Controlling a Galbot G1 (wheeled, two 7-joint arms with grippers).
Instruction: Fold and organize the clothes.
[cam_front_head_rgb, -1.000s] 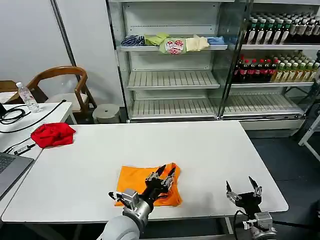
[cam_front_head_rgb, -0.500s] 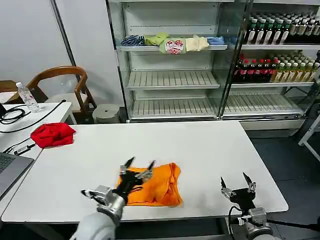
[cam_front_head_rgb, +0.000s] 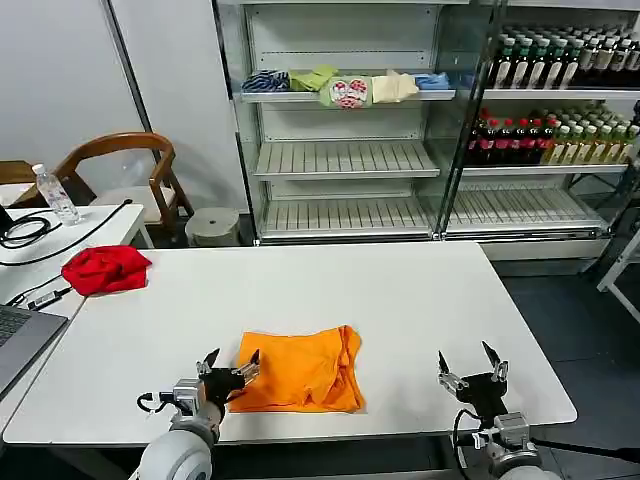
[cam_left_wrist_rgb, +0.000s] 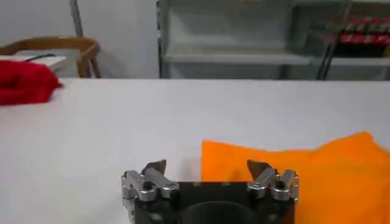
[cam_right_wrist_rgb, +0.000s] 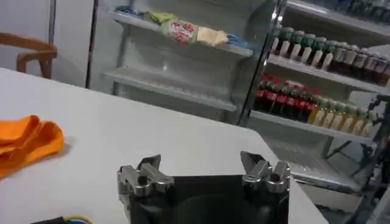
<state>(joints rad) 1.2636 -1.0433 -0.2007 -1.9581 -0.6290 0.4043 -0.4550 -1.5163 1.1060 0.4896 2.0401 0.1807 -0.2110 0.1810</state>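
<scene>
The left tool (cam_front_head_rgb: 231, 366) gapes wide at the orange T-shirt's (cam_front_head_rgb: 300, 369) nine-o'clock edge; the right tool (cam_front_head_rgb: 468, 368) waits wide at three o'clock.

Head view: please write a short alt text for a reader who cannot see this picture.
A folded bright orange cotton T-shirt lies near the front edge of a white table. The open left gripper hovers at its left edge, and the open right gripper waits near the table's front right corner. A crumpled red cloth lies far left.
</scene>
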